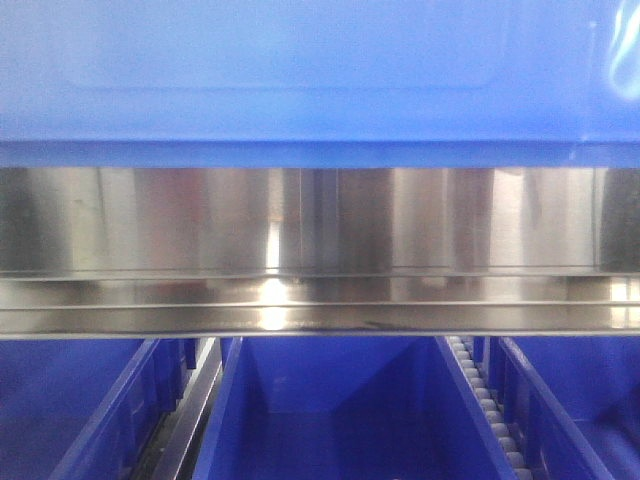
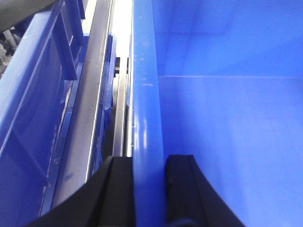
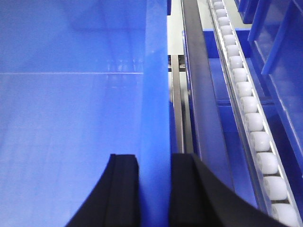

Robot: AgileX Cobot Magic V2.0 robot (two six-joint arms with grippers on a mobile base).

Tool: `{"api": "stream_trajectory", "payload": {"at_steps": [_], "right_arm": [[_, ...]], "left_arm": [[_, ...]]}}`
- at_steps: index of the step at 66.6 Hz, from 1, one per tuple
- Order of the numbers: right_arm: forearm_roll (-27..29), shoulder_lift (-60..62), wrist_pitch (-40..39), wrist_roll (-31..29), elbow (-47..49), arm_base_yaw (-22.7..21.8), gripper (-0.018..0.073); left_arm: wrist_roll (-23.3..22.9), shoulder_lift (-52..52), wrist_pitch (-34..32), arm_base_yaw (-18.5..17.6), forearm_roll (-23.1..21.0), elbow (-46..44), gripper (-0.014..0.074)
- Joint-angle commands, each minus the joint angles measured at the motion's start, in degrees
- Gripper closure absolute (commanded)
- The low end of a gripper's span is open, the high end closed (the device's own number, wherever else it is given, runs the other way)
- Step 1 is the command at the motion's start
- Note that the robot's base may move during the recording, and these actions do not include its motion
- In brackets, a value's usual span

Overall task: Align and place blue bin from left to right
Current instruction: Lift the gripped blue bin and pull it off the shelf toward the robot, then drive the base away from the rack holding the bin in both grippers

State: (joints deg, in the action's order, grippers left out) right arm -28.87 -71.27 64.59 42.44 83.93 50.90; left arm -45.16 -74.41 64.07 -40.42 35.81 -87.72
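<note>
The blue bin (image 1: 300,70) fills the top of the front view, its smooth side wall close to the camera and raised above the steel shelf beam. In the left wrist view my left gripper (image 2: 147,161) is shut on the bin's left rim (image 2: 144,94), one black finger outside and one inside. In the right wrist view my right gripper (image 3: 154,158) is shut on the bin's right wall (image 3: 156,85) the same way. The inside of the bin (image 2: 227,118) holds nothing that I can see.
A shiny steel beam (image 1: 320,250) crosses the front view. Below it stand three more blue bins (image 1: 340,420), (image 1: 80,420), (image 1: 590,400), divided by a steel rail (image 1: 185,415) and a white roller track (image 1: 490,410). The roller track (image 3: 246,99) runs right of the held bin; a rail (image 2: 90,94) and another blue bin (image 2: 33,94) lie left.
</note>
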Motion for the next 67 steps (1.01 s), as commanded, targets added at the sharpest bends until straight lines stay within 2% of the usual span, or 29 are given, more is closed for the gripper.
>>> {"api": "stream_trajectory", "payload": {"at_steps": [1, 67], "right_arm": [[-2.96, 1.21, -3.67, -1.05, 0.58, 0.21, 0.0637], [-2.96, 1.21, -3.75, -1.05, 0.58, 0.21, 0.0637]], "left_arm": [[0.36, 1.05, -3.68, -0.63, 2.55, -0.62, 0.0707], [0.36, 1.05, -3.92, -0.63, 2.55, -0.62, 0.0707]]}}
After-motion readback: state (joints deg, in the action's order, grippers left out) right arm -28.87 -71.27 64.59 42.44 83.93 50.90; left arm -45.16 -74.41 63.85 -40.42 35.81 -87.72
